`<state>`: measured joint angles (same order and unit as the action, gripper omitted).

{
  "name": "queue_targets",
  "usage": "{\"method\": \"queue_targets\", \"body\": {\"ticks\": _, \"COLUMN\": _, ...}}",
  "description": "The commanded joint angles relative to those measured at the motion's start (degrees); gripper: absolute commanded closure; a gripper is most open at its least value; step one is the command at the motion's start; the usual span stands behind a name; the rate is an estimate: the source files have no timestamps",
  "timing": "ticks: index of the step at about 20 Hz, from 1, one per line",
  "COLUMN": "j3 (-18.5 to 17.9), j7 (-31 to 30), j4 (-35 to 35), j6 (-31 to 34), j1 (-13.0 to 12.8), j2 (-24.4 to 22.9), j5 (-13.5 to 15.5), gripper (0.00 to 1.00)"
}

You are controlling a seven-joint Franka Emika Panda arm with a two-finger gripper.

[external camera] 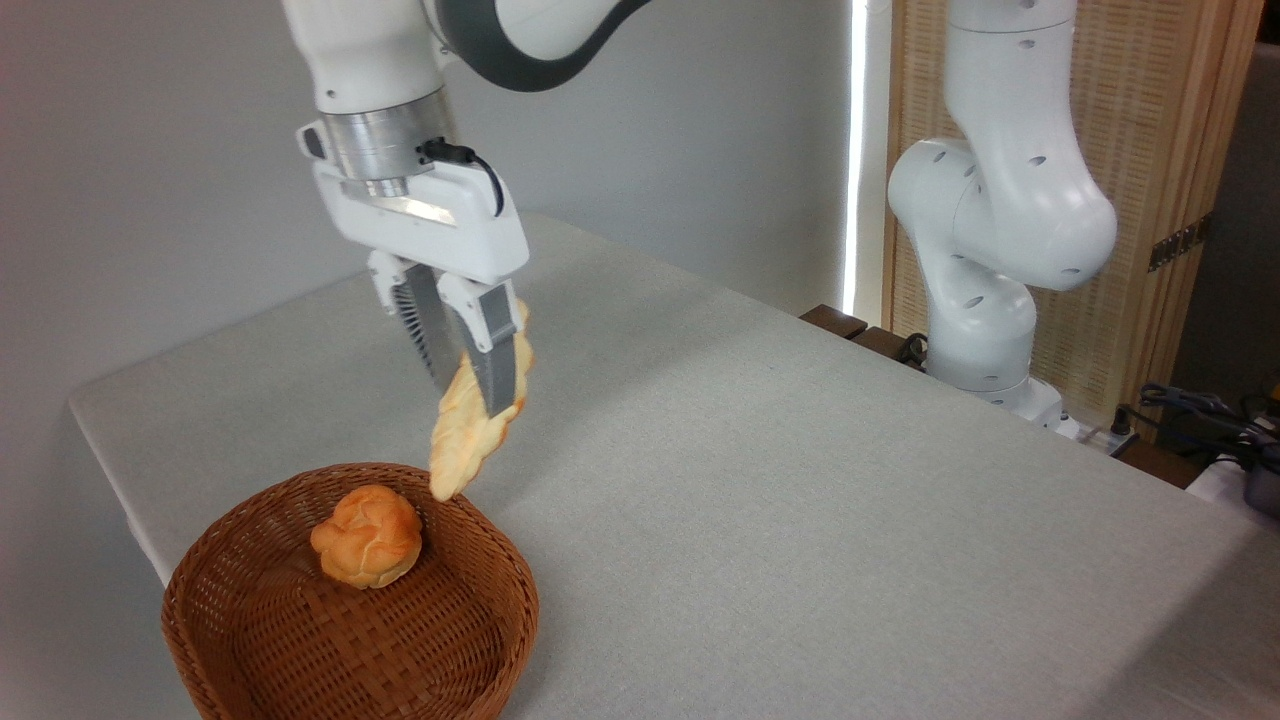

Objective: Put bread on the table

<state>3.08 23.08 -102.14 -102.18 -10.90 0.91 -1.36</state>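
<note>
Wicker basket: round, brown, woven basket (250,640) at the lower left of the frame, sitting near the front edge of the cloth.
Bun: small round orange-brown bun (366,535) resting inside the basket, apart from the loaf and plainly not the item wanted.
Bread: long pale-golden loaf with pointed ends and a lumpy, lightly browned crust (470,430), hanging in the air at centre left, tilted steeply with its lower tip just over the basket's far rim and touching nothing below.
Bread's look: the crust is knobbly and ridged, paler along the lower half; the upper end is partly hidden behind the fingers.
Gripper: white two-finger gripper with grey ribbed pads (470,385), clamped across the loaf's upper half, pointing down from the upper left of the frame.
Why held so: gripped above its middle, the loaf droops by its own weight, which likely explains the slant; the height looks chosen to clear the basket wall.
Table: large rectangular tabletop in plain light grey-beige cloth (780,480), open to the right of the basket, the likely place to set the loaf down.
Stage: lifted clear, not yet carried over bare cloth or released.
Arm base: white jointed robot base (985,300) at the far right edge of the table.
Background: slatted wooden screen (1150,150) in the upper right; grey wall behind.
</note>
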Motion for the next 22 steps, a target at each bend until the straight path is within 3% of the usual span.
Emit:
{"method": "queue_targets", "body": {"ticks": 1, "j3": -0.27, "j7": 5.91, "j4": -6.05, "j6": 0.05, "j1": -1.06, "j2": -4.07, "j5": 2.49, "gripper": 0.22}}
{"method": "queue_targets", "body": {"ticks": 3, "j3": -0.36, "j7": 7.23, "j4": -6.85, "j6": -0.04, "j1": -2.1, "j2": -4.42, "j5": 4.25, "gripper": 0.0}}
{"method": "queue_targets", "body": {"ticks": 15, "j3": -0.53, "j7": 7.33, "j4": -6.58, "j6": -3.02, "j1": -2.46, "j2": -4.07, "j5": 4.7, "gripper": 0.0}}
{"method": "queue_targets", "body": {"ticks": 18, "j3": -1.67, "j7": 7.33, "j4": -4.66, "j6": -3.29, "j1": -1.68, "j2": -4.07, "j5": 4.61, "gripper": 0.0}}
{"method": "queue_targets", "body": {"ticks": 22, "j3": -7.2, "j7": 7.33, "j4": -1.23, "j6": -3.38, "j1": -1.85, "j2": -4.16, "j5": 5.13, "gripper": 0.0}}
